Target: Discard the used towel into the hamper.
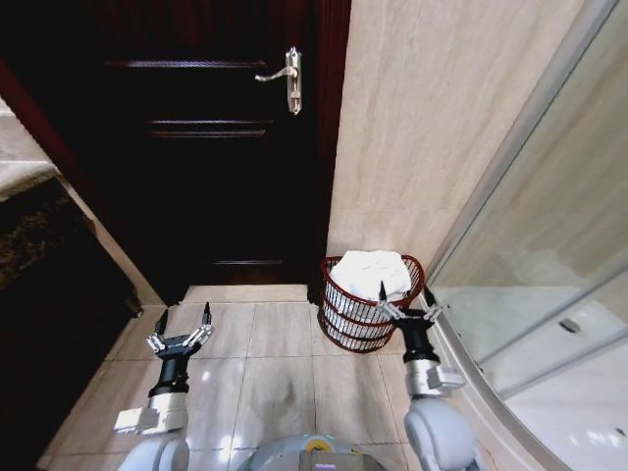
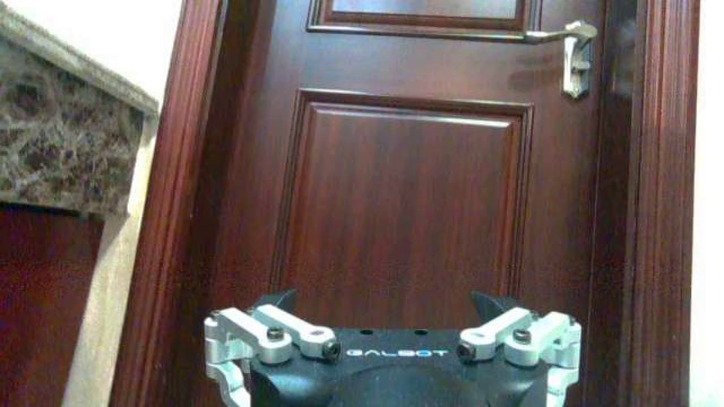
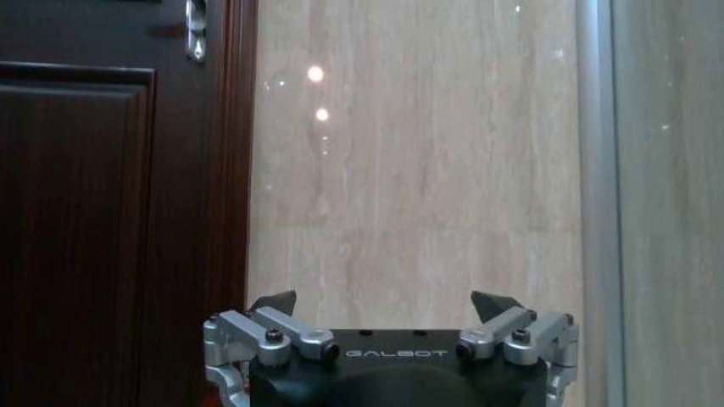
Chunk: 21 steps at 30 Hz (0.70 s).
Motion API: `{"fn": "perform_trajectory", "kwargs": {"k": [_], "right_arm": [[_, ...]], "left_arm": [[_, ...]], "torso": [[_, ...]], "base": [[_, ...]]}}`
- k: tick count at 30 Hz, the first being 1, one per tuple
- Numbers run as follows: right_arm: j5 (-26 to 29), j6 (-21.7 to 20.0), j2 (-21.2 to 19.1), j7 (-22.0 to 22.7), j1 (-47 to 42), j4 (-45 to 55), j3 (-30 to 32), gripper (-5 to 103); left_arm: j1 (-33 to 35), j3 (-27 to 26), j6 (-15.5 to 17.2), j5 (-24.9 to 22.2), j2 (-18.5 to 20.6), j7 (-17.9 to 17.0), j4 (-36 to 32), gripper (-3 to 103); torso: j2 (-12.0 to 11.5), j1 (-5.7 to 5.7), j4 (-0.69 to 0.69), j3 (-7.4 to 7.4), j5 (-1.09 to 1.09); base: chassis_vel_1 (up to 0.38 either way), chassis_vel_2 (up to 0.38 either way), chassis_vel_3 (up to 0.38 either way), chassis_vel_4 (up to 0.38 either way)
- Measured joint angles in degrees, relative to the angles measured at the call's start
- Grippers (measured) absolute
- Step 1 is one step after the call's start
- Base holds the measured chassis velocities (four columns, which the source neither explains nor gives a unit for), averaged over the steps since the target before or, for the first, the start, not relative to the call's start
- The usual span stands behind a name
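My right gripper [image 1: 404,297] hung with fingers spread, empty, just in front of the hamper [image 1: 345,321], which stood on the floor tiles [image 1: 265,373] against the beige wall [image 1: 412,128], beside the dark door [image 1: 196,147]. A white towel [image 1: 374,272] lay inside it. My left gripper [image 1: 184,320] was also spread apart, empty, low over the tiles, facing the door.
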Motion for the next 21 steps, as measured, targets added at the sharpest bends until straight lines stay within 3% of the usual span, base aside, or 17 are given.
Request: {"fn": "perform_trajectory", "kwargs": {"k": [6, 13, 21], "right_arm": [[1.8, 1.1, -2.4, -0.3, 2.5, -3.4, 0.3, 100], [2.6, 1.0, -0.2, -4.2, 2.8, -4.2, 4.0, 100], [3.5, 1.0, -1.0, -4.8, 2.5, -3.9, 5.2, 100]], "left_arm": [[-0.1, 0.3, 0.5, 2.7, -0.1, -0.1, 0.1, 100], [0.4, 0.9, 0.5, 4.7, -0.1, -0.2, 0.0, 100], [0.5, 1.3, 0.0, 6.2, 0.0, -0.2, 0.0, 100]], "torso": [[0.0, 0.00, 0.01, 0.00, -0.01], [0.0, 0.00, 0.00, 0.00, 0.00], [0.0, 0.00, 0.00, 0.00, -0.01]], "base": [[0.000, 0.000, 0.000, 0.000], [0.000, 0.000, 0.000, 0.000], [0.000, 0.000, 0.000, 0.000]]}}
